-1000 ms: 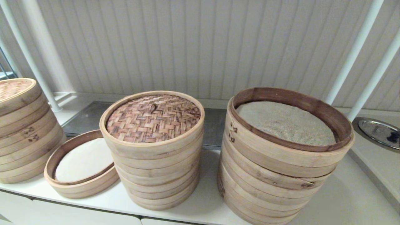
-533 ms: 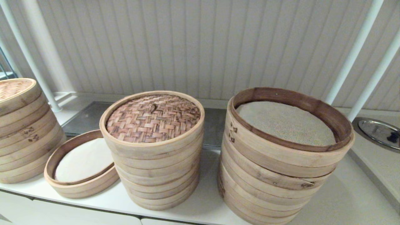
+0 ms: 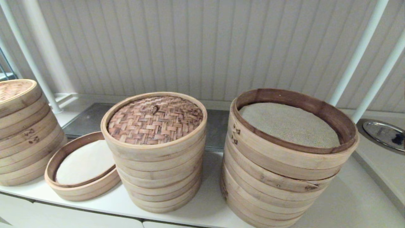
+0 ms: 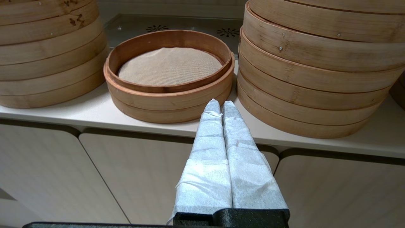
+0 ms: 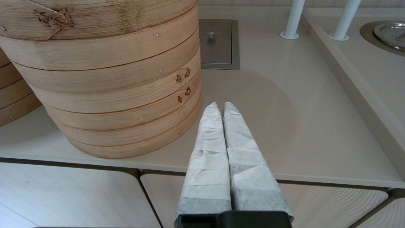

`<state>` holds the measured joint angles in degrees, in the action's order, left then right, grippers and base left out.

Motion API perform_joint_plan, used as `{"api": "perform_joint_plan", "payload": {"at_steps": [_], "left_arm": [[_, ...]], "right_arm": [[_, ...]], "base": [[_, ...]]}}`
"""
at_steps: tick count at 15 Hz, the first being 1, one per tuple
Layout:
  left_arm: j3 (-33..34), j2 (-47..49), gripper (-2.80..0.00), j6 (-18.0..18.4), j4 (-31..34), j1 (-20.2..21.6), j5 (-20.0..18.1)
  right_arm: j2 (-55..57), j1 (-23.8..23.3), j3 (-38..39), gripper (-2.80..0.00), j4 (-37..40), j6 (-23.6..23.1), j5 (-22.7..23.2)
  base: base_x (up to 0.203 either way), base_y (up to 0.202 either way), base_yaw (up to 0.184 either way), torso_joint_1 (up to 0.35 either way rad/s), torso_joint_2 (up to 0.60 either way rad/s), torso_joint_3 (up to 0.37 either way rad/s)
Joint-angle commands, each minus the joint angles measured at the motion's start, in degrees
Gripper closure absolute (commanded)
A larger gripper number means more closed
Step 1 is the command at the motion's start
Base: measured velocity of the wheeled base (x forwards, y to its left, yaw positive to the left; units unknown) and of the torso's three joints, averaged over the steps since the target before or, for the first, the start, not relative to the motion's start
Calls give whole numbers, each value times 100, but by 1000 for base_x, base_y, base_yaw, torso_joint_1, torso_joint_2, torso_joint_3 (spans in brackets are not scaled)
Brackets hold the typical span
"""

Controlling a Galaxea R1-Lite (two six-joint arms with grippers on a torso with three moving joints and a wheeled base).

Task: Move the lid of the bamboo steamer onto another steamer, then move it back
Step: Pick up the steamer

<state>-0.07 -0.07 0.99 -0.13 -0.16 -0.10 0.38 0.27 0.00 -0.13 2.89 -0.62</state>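
Left end effector [image 4: 220, 106] low (closed).

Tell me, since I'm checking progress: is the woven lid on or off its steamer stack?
On. The bamboo steamer lid sits level inside the top rim of the middle stack.

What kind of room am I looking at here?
Probably a dim-sum or canteen kitchen: tall stacks of bamboo steamers on a pale counter, a flat metal steam plate behind them, and a round steel lid set into the counter.
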Motion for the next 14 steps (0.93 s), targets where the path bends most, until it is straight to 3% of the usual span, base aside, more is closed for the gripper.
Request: {"api": "perform_joint_plan", "payload": {"at_steps": [1,3,7,11,14], "left_arm": [[-6,-1,0,19,-5,-1,1],[-124,-1,0,101,-39,0,-56],[-1518,320,0,46,551,3,-293],[-2838,1891,0,31,737,-1,-469],[-4209,3054,0,32,861,-148,-690]], "right_arm": [[-3,0,18,0,-4,1,1],[-3,8,18,0,-4,1,1],[-3,0,18,0,-4,1,1],[-3,0,18,0,-4,1,1],[-3,8,18,0,-4,1,1]], "base": [[0,0,0,0,0,0],[0,0,0,0,0,0],[0,0,0,0,0,0],[0,0,0,0,0,0],[0,0,0,0,0,0]]}}
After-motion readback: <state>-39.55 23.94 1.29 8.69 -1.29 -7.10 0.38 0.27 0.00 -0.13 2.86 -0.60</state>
